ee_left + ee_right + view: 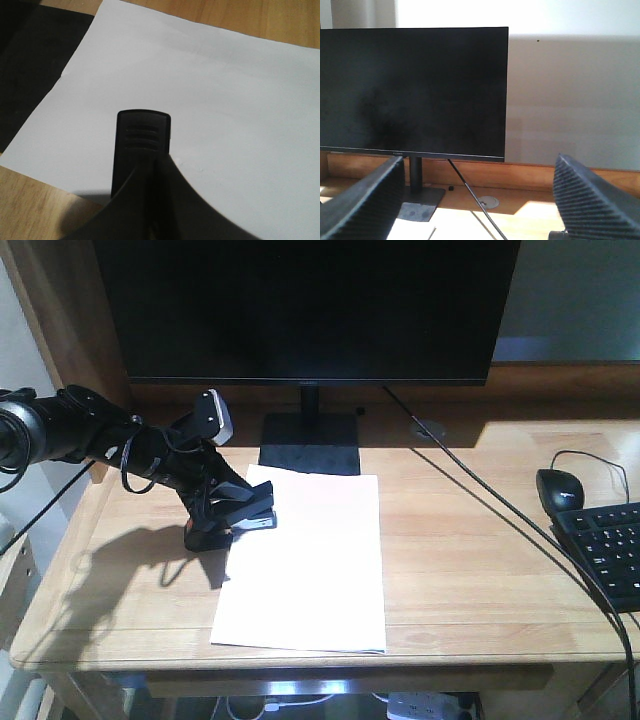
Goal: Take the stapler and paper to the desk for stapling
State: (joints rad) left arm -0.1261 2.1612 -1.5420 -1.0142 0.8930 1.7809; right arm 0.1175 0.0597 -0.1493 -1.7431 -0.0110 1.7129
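Gripping the stapler (243, 512), the left gripper (222, 508) reaches in from the left in the front-facing view, its fingers closed around the black body at the paper's upper-left corner. The paper (310, 570) lies flat on the desk (480, 560), just in front of the monitor (310, 305) stand. A black mouse (560, 488) and a keyboard (610, 555) sit close together at the desk's right edge.

From the left wrist camera, the stapler's (142, 145) ribbed black end juts out over the white paper (225, 115), with bare desk (25, 200) at the lower left.

From the right wrist camera, the right gripper (480, 200) stands wide apart, nothing between its ribbed fingers (585, 200), facing the dark monitor (415, 90).
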